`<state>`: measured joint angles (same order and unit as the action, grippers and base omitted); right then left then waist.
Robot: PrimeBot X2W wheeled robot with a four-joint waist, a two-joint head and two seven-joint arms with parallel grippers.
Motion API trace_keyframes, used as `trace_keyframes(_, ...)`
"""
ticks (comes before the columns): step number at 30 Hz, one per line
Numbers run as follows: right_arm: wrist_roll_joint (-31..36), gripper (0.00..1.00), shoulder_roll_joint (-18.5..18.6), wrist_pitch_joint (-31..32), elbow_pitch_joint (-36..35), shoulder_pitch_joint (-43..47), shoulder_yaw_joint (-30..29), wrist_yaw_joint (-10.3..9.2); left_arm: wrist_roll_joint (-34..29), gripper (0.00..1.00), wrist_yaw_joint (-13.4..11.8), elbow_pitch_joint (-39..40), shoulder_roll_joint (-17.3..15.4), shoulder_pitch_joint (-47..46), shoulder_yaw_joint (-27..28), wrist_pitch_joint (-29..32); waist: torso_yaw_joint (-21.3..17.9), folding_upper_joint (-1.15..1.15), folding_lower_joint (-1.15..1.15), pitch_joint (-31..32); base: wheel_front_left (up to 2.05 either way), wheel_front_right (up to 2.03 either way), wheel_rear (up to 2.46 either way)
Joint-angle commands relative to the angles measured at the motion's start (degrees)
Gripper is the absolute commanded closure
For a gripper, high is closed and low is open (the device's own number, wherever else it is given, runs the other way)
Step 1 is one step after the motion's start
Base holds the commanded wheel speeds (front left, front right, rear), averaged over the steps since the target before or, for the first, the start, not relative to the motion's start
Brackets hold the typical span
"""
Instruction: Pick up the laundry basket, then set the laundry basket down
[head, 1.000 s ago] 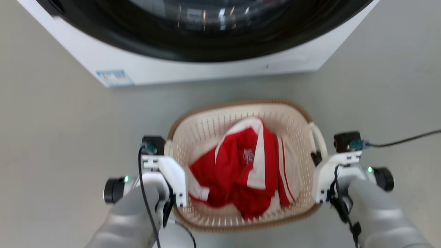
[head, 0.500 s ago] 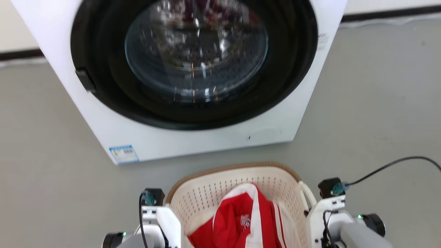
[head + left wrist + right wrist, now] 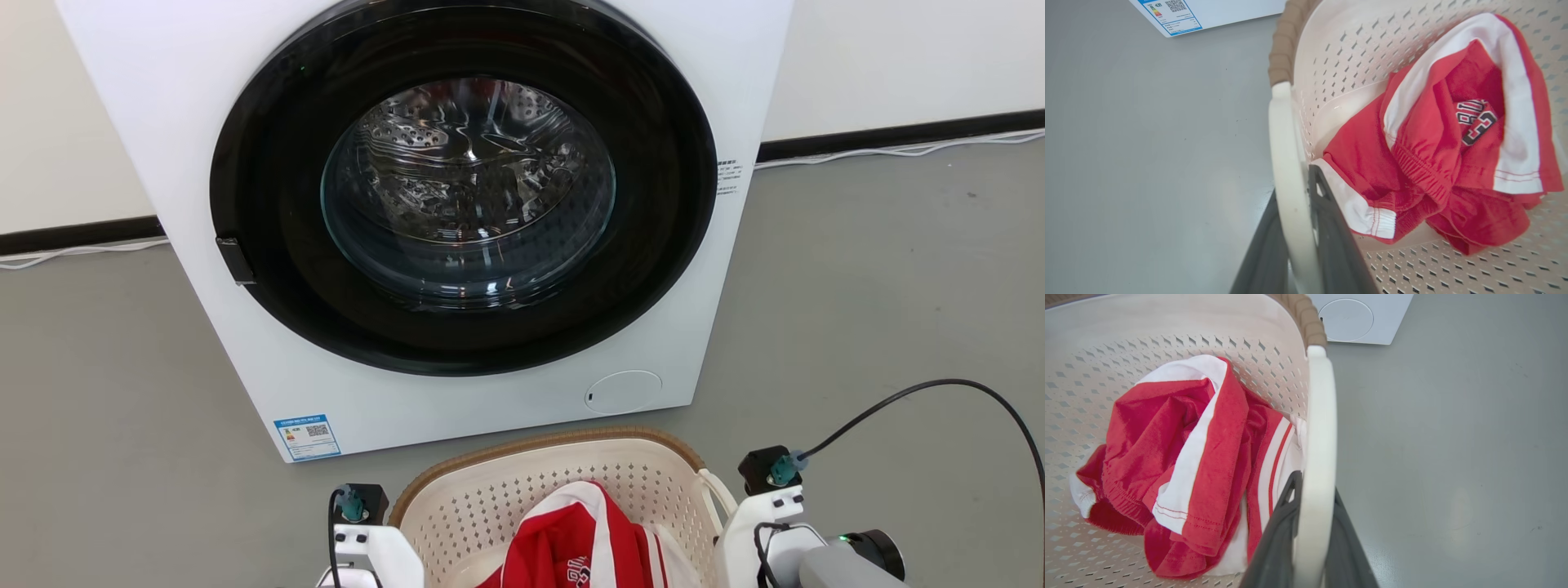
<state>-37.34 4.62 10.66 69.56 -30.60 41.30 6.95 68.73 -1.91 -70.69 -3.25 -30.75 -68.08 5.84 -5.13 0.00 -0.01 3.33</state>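
Head view tilted upward; left gripper (image 3: 1294,194), right gripper (image 3: 1315,486) still clamp laundry basket (image 3: 510,494).

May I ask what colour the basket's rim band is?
Brown; the laundry basket rim band shows best in the left wrist view.

The white front-loading washer (image 3: 131,98) carries a blue-edged QR-code sticker (image 3: 308,437), print too small; black lettering (image 3: 1476,121) on the red-and-white garment (image 3: 1412,134) is folded, unreadable.
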Motion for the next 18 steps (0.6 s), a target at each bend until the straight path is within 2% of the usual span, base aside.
trace_keyframes(1,-0.4,1.00,-1.4,-0.3,-2.4,-0.9,1.6,0.54,0.0,1.00,1.4,1.2,0.4,-0.9,0.3,-0.2,0.0,0.00,0.01,0.1,0.00,0.00,0.00)
trace_keyframes(18,-5.7,1.00,-0.6,-0.4,-3.7,-1.1,7.4,0.54,0.7,1.00,1.0,1.4,0.4,-2.2,-0.5,-1.4,-0.5,0.00,0.01,-1.1,0.00,0.00,0.00)
